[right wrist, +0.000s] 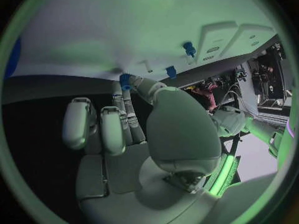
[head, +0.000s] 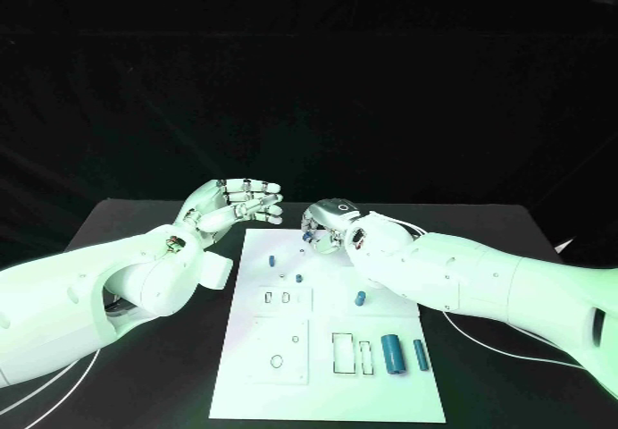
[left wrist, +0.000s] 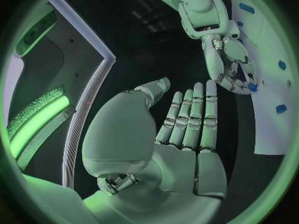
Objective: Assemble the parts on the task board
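Small blue part (right wrist: 125, 81) in right hand (head: 327, 225)

The right hand (right wrist: 143, 134) rises from the six o'clock edge of the circle, palm broad and pale, fingers reaching toward twelve. A small blue part (right wrist: 126, 79) sits pinched at the fingertips (right wrist: 138, 82), close above the white task board (right wrist: 124, 30). Two blue pegs (right wrist: 189, 47) (right wrist: 171, 71) stand on the board toward one o'clock. The black desk (right wrist: 37, 114) lies at nine o'clock.
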`<state>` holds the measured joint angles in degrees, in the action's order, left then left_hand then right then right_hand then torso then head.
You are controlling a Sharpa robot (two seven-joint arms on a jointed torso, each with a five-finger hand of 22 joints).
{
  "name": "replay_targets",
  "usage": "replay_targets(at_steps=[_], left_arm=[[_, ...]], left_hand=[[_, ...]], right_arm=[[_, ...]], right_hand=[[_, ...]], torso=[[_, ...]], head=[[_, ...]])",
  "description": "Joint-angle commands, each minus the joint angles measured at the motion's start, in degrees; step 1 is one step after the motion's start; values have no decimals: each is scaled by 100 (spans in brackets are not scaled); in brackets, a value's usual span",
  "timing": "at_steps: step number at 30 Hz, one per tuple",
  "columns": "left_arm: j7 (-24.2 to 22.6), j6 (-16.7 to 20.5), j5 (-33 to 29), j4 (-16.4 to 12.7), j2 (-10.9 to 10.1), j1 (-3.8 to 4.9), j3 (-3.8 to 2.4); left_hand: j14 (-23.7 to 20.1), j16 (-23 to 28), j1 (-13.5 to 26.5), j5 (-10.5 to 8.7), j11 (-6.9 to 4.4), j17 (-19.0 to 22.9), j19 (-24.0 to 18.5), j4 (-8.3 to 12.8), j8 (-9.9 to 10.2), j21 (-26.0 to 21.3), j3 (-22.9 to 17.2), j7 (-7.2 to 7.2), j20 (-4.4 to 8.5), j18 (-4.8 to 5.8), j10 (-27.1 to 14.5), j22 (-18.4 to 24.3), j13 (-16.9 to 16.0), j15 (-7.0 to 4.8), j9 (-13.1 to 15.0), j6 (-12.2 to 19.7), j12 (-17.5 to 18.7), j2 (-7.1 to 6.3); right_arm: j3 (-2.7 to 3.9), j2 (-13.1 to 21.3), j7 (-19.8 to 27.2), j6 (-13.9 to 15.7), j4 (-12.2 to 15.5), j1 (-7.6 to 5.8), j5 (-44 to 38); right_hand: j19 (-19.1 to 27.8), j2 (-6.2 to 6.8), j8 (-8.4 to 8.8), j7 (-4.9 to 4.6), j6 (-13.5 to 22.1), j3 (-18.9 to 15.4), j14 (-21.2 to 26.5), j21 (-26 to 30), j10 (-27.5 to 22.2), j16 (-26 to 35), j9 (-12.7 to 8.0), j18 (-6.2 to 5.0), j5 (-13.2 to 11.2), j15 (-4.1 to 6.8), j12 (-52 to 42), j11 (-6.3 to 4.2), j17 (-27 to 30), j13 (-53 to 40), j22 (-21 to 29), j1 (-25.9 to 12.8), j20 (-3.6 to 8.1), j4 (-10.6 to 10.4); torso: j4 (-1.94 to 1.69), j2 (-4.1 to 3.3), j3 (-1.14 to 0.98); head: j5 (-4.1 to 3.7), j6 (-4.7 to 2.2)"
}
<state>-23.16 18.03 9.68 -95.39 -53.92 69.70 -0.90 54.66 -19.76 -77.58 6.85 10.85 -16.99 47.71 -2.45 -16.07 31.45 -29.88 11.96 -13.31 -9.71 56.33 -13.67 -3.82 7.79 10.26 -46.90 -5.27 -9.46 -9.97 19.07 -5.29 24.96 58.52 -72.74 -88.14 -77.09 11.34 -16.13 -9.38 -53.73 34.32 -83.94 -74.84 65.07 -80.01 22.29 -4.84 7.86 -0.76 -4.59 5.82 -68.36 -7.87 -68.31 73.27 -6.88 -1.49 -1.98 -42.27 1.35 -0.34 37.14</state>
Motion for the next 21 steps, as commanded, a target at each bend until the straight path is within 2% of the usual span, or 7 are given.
replay_targets(at_steps=[1,3,5,12,15,16,21], left_arm=[[-89,-87,-13,11,6,13,-5],[-93,-76,-21,29,3,16,-5],[-102,-63,-39,54,-3,18,-5],[-143,-42,-84,141,-32,29,-6],[-162,-40,-102,208,-55,36,-6],[-175,-41,-113,240,-70,39,-6],[-225,-50,-141,353,-121,51,-7]], left_hand=[[-47,-26,6,-18,24,-6,11,-11,-7,26,32,246,16,-54,-18,-5,-6,12,7,49,41,18],[-89,-12,10,-18,30,-14,-50,-16,-7,16,45,250,6,-42,-21,-2,-8,25,8,57,51,21],[-139,1,8,-14,38,-34,-186,-23,-10,-24,56,256,-14,-25,-18,16,-12,44,12,65,64,29],[-209,8,2,-9,51,-85,-465,-37,-18,-144,58,263,-76,-12,-14,78,-17,72,21,81,88,36],[-227,12,3,-8,53,-95,-525,-41,-21,-176,58,265,-93,-12,-13,96,-17,78,24,85,93,33],[-238,14,4,-8,54,-103,-564,-45,-22,-200,56,265,-106,-14,-11,109,-18,81,25,88,95,32],[-410,126,7,-5,73,-132,-1014,-78,-41,-530,19,273,-264,-20,-11,298,-21,136,40,113,111,6]], right_arm=[[-3,-10,56,-188,-7,8,-22],[-3,0,74,-179,7,8,-16],[-3,24,96,-146,35,8,-9],[-4,240,133,-12,261,5,14],[-4,463,111,48,487,-13,25],[-2,591,99,77,620,-28,33],[22,1155,95,219,1163,-119,318]], right_hand=[[203,90,141,-45,213,7,-120,242,-306,106,-21,-55,-82,-87,95,65,200,64,297,-33,-51,-16],[317,128,219,-74,311,-32,-92,390,-473,153,-28,-93,-103,-115,93,94,294,98,470,-40,-80,-14],[346,156,286,-61,406,-74,-86,440,-543,161,-35,-105,-120,-117,66,94,316,114,514,-38,-92,-9],[333,206,332,-58,467,-145,-88,441,-582,157,-35,-103,-130,-113,37,89,320,119,497,-45,-94,-5],[336,207,329,-58,458,-155,-85,448,-590,161,-30,-105,-129,-114,33,90,328,121,504,-43,-93,-5],[334,201,318,-65,428,-172,-82,452,-590,166,-20,-105,-123,-115,17,92,341,120,503,-37,-94,-8],[235,151,286,-61,302,-189,-86,367,-360,159,24,-79,-101,-104,-172,67,340,78,366,-15,-78,-34]], torso=[[4,2,0],[6,3,-1],[11,1,-2],[28,12,-11],[47,22,-13],[66,33,-16],[112,62,-21]], head=[[5,-10],[7,-11],[14,-16],[29,-28],[50,-28],[51,-32],[63,-49]])
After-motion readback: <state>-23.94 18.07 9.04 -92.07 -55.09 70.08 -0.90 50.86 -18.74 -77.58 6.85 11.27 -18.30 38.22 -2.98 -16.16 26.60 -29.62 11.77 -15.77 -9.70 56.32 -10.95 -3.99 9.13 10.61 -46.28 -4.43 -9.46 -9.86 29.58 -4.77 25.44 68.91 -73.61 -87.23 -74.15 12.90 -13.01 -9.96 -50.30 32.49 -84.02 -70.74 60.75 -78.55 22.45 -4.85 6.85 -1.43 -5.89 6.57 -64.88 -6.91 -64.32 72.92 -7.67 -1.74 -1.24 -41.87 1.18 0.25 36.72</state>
